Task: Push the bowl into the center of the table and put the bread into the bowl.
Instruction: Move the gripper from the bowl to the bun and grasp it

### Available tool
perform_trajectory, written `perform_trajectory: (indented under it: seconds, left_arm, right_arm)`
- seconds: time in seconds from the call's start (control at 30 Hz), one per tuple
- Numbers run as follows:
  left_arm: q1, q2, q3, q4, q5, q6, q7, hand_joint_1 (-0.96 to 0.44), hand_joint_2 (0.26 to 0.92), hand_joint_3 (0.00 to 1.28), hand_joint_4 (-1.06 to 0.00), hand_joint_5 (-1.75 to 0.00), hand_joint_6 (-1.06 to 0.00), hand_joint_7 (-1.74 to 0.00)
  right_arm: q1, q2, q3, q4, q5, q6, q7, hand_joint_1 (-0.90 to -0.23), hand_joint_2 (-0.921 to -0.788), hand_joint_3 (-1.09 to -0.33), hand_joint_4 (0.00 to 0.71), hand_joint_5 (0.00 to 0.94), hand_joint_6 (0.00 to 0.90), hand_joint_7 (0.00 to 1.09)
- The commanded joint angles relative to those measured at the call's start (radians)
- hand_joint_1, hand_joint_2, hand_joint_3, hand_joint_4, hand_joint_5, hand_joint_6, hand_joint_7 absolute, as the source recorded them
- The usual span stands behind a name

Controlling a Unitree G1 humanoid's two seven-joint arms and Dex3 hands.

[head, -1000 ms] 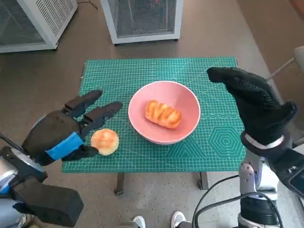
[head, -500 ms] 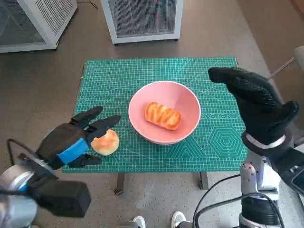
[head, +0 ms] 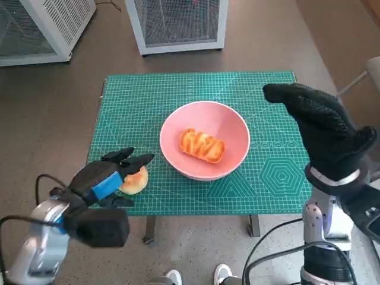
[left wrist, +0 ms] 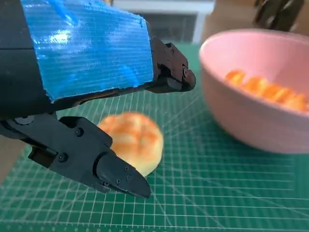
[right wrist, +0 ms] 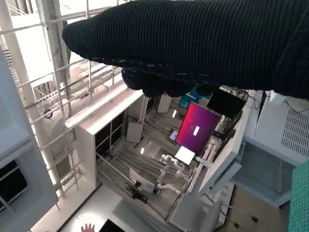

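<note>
L hand over bun – bowl holds 1 pastry.

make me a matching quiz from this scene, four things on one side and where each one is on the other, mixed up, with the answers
Things:
1. long bread
2. round bun
3. left hand
4. right hand

Places:
A. raised over the table's right edge, holding nothing
B. inside the pink bowl
C. on the green mat, left of the bowl
D. low over the mat's front left corner, fingers open just above the bun

Pairs: 1-B, 2-C, 3-D, 4-A
</note>
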Motion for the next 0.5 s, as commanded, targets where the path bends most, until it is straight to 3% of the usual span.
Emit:
perform_trajectory:
  seconds: [0.03, 0.23, 0.43, 0.47, 0.5]
  left_arm:
    - [-0.061, -0.021, -0.049, 0.117, 0.023, 0.018, 0.009, -0.2, 0.795, 0.01, -0.26, 0.0, -0.35, -0.02]
    - [-0.109, -0.03, -0.082, 0.217, 0.042, 0.028, 0.024, -0.07, 0.82, 0.01, -0.36, -0.03, -0.42, -0.04]
    - [-0.138, -0.025, -0.111, 0.287, 0.077, 0.018, 0.076, 0.07, 0.899, 0.04, -0.66, -0.08, -0.69, -0.11]
    - [-0.14, -0.023, -0.114, 0.297, 0.082, 0.011, 0.087, 0.04, 0.907, 0.08, -0.64, -0.49, -0.61, -0.56]
    - [-0.142, -0.021, -0.117, 0.311, 0.086, 0.0, 0.102, 0.04, 0.91, 0.11, -0.62, -0.64, -0.58, -0.72]
  right_arm:
    - [0.012, -0.007, -0.004, 0.002, -0.004, 0.004, 0.005, -0.505, -0.921, -0.486, 0.387, 0.001, 0.106, 0.55]
    - [0.017, -0.007, -0.006, -0.004, -0.008, 0.001, 0.0, -0.506, -0.921, -0.488, 0.391, 0.002, 0.104, 0.55]
    - [0.024, -0.009, -0.007, -0.013, -0.008, 0.001, 0.001, -0.507, -0.921, -0.49, 0.392, 0.003, 0.099, 0.55]
    - [0.025, -0.01, -0.007, -0.014, -0.008, 0.001, 0.001, -0.508, -0.921, -0.49, 0.392, 0.003, 0.098, 0.55]
    - [0.026, -0.01, -0.008, -0.014, -0.008, 0.0, 0.001, -0.508, -0.921, -0.49, 0.392, 0.003, 0.098, 0.55]
